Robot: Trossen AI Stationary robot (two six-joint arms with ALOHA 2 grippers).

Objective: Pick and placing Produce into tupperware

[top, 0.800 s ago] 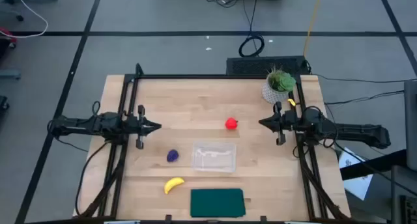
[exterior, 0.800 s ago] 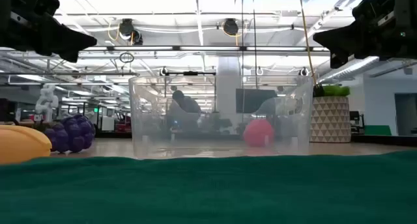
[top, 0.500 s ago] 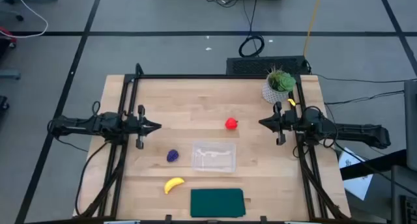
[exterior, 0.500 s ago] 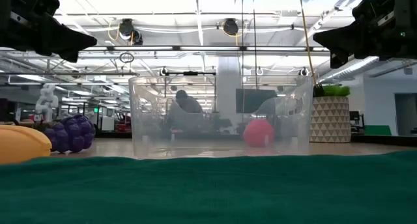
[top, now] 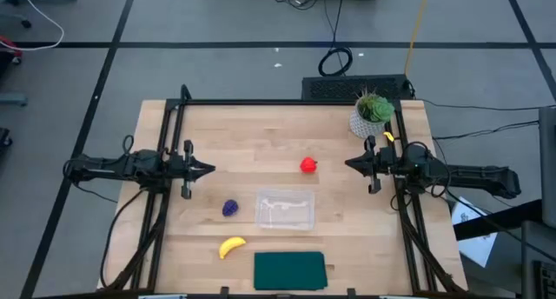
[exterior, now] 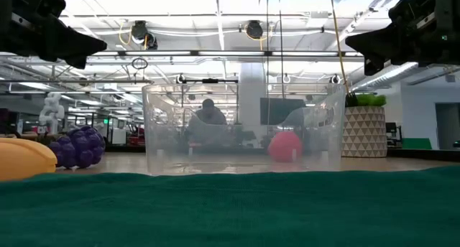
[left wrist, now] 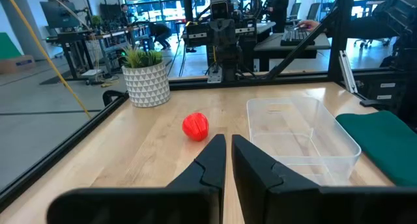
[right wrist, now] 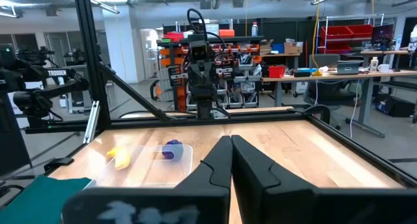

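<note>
The clear tupperware (top: 285,209) sits flat on the table near its middle, nothing inside it. The red strawberry (top: 308,165) lies just beyond its far side, the purple grapes (top: 229,208) to its left, the yellow banana (top: 231,246) nearer the front edge. My left gripper (top: 211,169) hovers shut over the table's left side, pointing right. My right gripper (top: 348,164) hovers shut over the right side, pointing left. In the left wrist view the strawberry (left wrist: 195,126) and tupperware (left wrist: 301,131) lie ahead of the shut fingers (left wrist: 228,160). The right wrist view shows the grapes (right wrist: 172,150) and banana (right wrist: 119,157) beyond the tupperware (right wrist: 171,164).
A flat dark green rectangle (top: 289,270) lies at the front edge. A green plant in a white pot (top: 371,115) stands at the far right corner. Black frame rails (top: 165,160) run along both table sides. The red strawberry lies on the wood between the two grippers.
</note>
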